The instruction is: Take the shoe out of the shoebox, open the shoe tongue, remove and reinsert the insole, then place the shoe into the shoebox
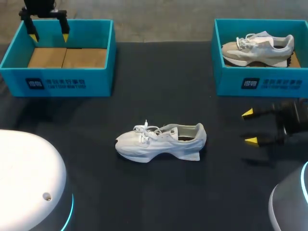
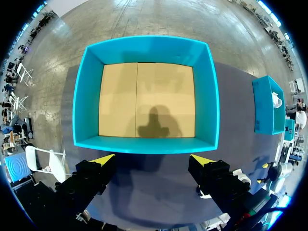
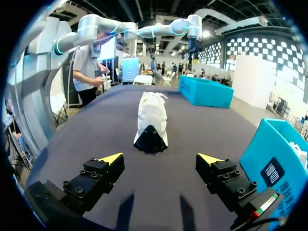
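Head view: your shoe sits upright mid-table, well apart from both boxes; left gripper spread wide over the left shoebox; right gripper spread wide near the right shoebox.
Left wrist view: box's cardboard floor ahead of the fingers.
Right wrist view: shoe's heel ahead, untouched.

We record a dark printed left label on the upper-left shoebox front wall and a matching right label on the upper-right shoebox. Neither is legible to us.
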### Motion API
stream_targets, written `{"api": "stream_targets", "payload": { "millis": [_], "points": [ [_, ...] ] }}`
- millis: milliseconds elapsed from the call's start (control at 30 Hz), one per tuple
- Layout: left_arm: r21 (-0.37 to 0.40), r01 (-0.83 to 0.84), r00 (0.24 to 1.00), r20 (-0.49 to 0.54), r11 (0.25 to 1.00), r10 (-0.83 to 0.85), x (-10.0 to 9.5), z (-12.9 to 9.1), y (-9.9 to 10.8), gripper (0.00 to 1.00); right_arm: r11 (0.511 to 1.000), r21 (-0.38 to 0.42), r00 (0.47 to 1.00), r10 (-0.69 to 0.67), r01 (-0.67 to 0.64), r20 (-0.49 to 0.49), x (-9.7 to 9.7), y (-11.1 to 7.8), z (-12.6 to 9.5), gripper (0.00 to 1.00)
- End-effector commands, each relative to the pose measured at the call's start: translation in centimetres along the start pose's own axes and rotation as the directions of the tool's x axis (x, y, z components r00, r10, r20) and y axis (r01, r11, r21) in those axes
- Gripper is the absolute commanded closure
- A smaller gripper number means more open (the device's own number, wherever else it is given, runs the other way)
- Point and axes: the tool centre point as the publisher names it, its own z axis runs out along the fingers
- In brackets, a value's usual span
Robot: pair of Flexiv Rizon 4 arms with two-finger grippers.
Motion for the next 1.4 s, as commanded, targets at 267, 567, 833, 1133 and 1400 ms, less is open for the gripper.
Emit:
{"api": "stream_targets", "payload": {
  "millis": [267, 567, 833, 1133, 1400],
  "points": [
    [0.000, 0.000, 1.000, 0.000, 1.000, 0.000, 0.0, 0.0, 0.0, 0.00, 0.999, 0.047, 1.000, -0.003, 0.002, 0.023, 0.1, -0.3, 0.3, 0.00],
    [0.000, 0.000, 1.000, 0.000, 1.000, 0.000, 0.0, 0.0, 0.0, 0.00, 0.999, 0.047, 1.000, -0.003, 0.002, 0.023, 0.1, -0.3, 0.3, 0.00],
    [0.000, 0.000, 1.000, 0.000, 1.000, 0.000, 0.0, 0.0, 0.0, 0.00, 0.999, 0.047, 1.000, -0.003, 0.002, 0.023, 0.1, -0.3, 0.3, 0.00],
    [0.000, 0.000, 1.000, 0.000, 1.000, 0.000, 0.0, 0.0, 0.0, 0.00, 0.999, 0.047, 1.000, -0.003, 0.002, 0.023, 0.1, -0.3, 0.3, 0.00],
    [0.000, 0.000, 1.000, 0.000, 1.000, 0.000, 0.0, 0.0, 0.0, 0.00, 0.998, 0.067, 0.999, -0.022, 0.019, 0.045, 1.2, 0.0, 2.2, 0.00]
  ]
}}
